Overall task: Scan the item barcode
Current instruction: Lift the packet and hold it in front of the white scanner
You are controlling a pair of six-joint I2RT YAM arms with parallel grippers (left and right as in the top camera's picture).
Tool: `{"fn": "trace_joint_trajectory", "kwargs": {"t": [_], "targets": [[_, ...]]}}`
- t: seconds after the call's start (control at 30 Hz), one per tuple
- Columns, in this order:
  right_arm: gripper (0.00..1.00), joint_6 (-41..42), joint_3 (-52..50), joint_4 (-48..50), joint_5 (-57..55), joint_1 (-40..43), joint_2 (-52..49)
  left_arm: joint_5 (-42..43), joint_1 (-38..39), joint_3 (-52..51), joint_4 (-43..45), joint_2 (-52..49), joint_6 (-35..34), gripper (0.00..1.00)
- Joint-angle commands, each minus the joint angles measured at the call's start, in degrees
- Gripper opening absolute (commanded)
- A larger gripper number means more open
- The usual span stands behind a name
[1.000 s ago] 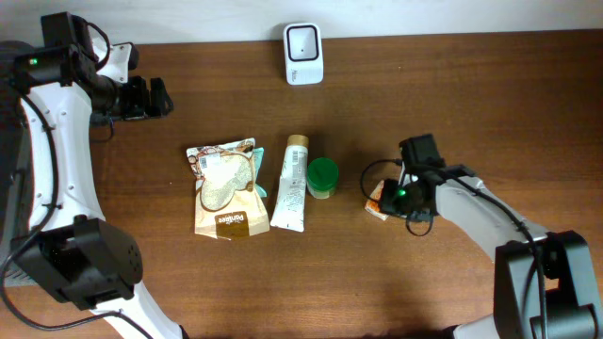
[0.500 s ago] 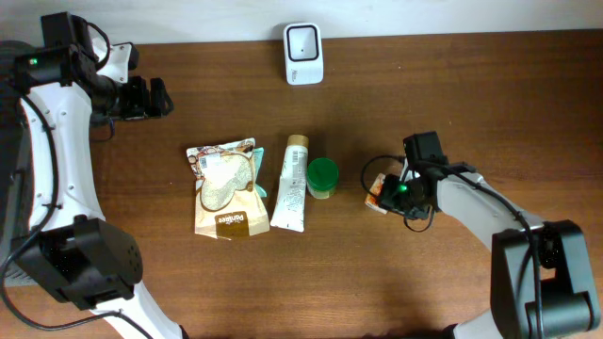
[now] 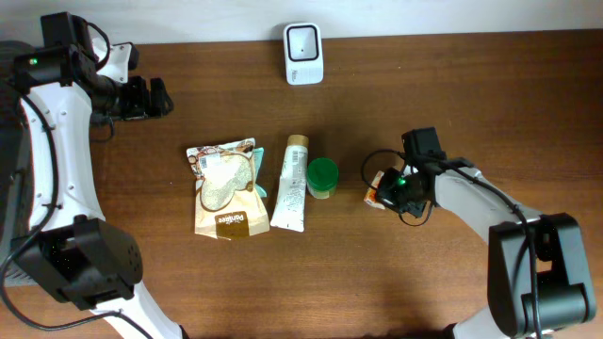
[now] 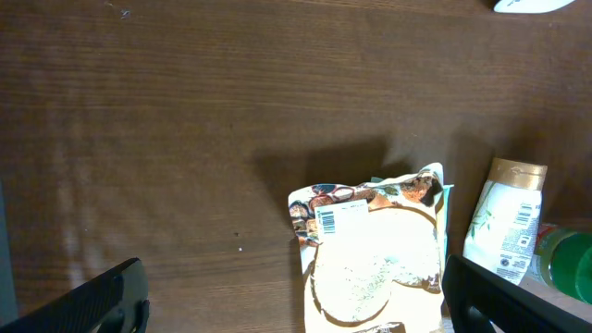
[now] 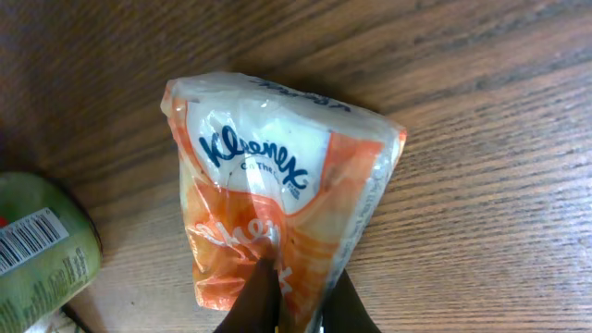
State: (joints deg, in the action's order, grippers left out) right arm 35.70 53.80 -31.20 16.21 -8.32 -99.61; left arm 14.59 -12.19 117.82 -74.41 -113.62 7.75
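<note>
Pinching the tissue pack (image 5: 268, 176) by one end, the right gripper (image 5: 301, 301) lies along its length.

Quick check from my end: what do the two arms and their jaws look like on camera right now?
Both arms have white link shells with black joints and bases. The right arm has a green light glowing near its wrist, with thin black cables looping beside it. The jaws on both are black.
</note>
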Motion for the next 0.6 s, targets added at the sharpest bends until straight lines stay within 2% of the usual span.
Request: {"fn": "trace_joint_trajectory", "kwargs": {"t": [0.0, 0.17, 0.33, 0.4, 0.57], "targets": [[0.04, -8.3, 3.6, -2.7, 4.3, 0.2, -1.5, 0.5, 0.0, 0.3, -0.1, 1.3, 0.9, 0.99], [0.04, -21.7, 12.3, -10.2, 16.5, 0.2, 1.4, 0.5, 0.0, 0.3, -0.1, 1.3, 0.9, 0.99], [0.04, -30.2, 22.0, -21.5, 19.4, 1.0, 5.5, 0.5, 0.0, 0.3, -0.1, 1.3, 0.9, 0.99], [0.04, -34.5, 26.1, -25.7, 24.6, 2.4, 7.5, 0.5, 0.0, 0.3, 0.0, 1.3, 0.9, 0.99], [0.04, -35.8, 28.0, -24.6, 44.3, 6.8, 9.6, 0.5, 0.0, 0.3, 0.0, 1.3, 0.9, 0.99]]}}
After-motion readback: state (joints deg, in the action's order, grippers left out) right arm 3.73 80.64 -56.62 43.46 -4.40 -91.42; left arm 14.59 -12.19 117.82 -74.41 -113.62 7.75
